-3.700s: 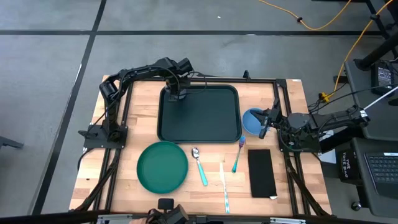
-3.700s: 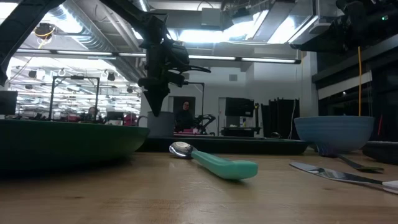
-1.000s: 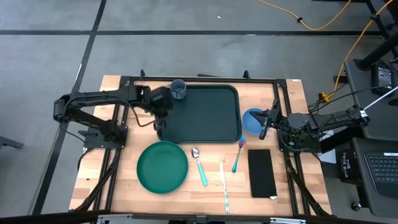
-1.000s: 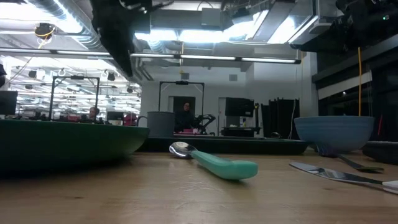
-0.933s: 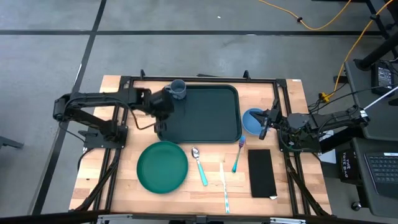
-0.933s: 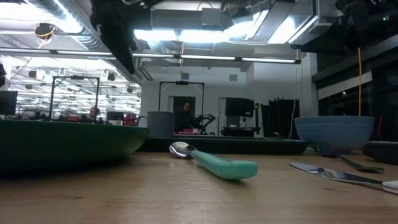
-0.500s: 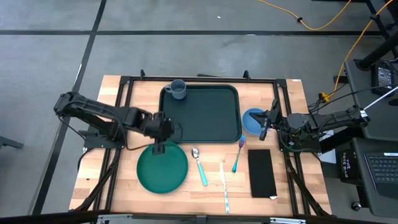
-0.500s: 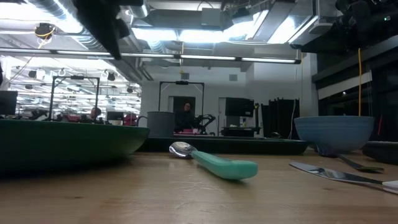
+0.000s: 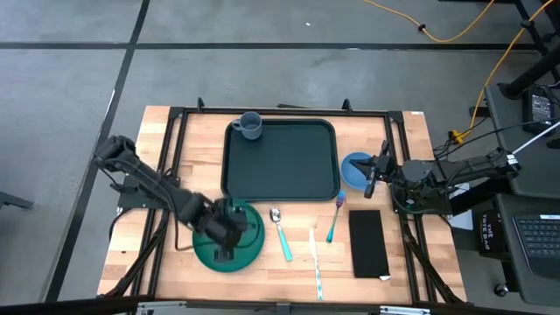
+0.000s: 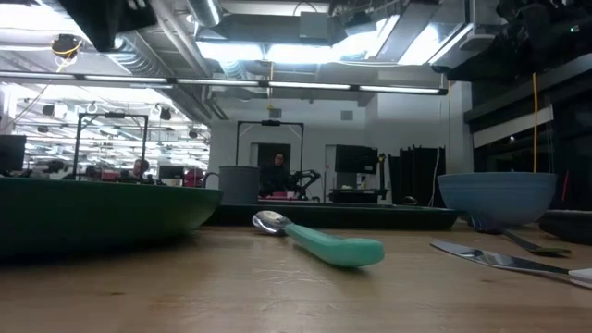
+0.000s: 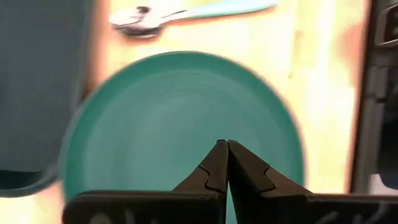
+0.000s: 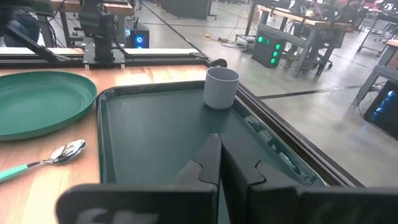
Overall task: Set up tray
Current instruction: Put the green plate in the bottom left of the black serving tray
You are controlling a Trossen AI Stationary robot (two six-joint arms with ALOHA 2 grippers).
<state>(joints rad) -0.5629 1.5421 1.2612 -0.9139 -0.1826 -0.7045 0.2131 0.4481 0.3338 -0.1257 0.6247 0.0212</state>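
Hovering: left end effector (image 9: 222, 234) pinched closed (empty) | over green plate (image 9: 252, 247) | tray (image 9: 289, 166) beside

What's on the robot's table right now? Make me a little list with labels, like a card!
tray: tray at the table's back, middle
on tray: grey cup in its back left corner
plate: green plate in front of the tray
left hand: left hand shut, empty, over the plate
right hand: right hand shut, by the blue bowl
cutlery: spoon, fork and knife on the wood
napkin: black napkin, front right
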